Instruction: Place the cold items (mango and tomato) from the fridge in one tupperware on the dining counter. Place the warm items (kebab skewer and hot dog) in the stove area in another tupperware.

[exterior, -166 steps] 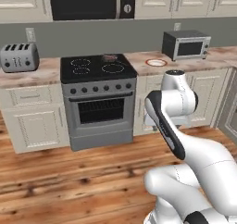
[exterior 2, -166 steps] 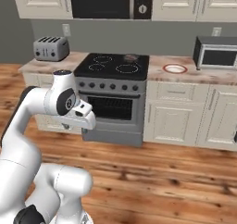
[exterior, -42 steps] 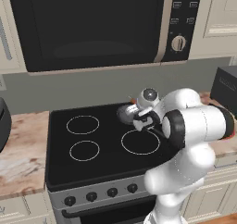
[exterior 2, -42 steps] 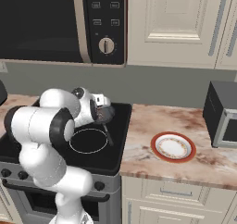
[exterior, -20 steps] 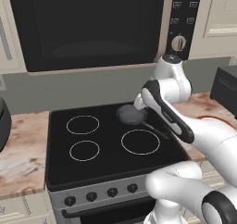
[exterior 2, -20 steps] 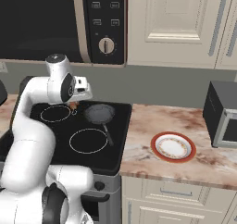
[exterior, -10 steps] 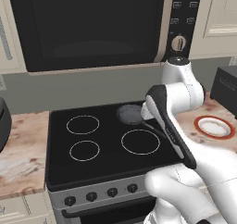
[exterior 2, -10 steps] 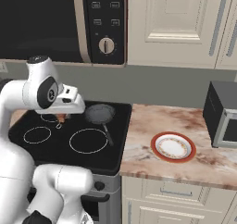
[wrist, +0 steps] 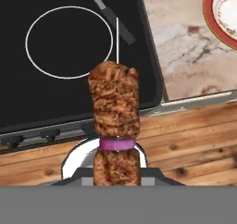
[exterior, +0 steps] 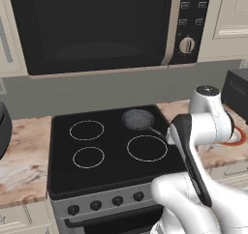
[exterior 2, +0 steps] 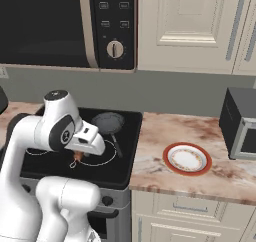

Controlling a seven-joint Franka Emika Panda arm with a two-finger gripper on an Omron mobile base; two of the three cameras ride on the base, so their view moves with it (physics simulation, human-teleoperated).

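"What did you see, going from left to right?"

"I saw the black stove top with white ring burners (exterior 2: 60, 151), then a small dark frying pan (exterior 2: 108, 122), then a round red-rimmed plate (exterior 2: 187, 159) on the marbled counter."

"And the robot's claw?"

"My two-finger gripper (exterior 2: 77, 157) was squeezed shut on the brown meat kebab skewer with a purple onion ring (wrist: 115, 108), up over the stove's front edge."

"Much left?"

"I think lots. I saw no tray there."
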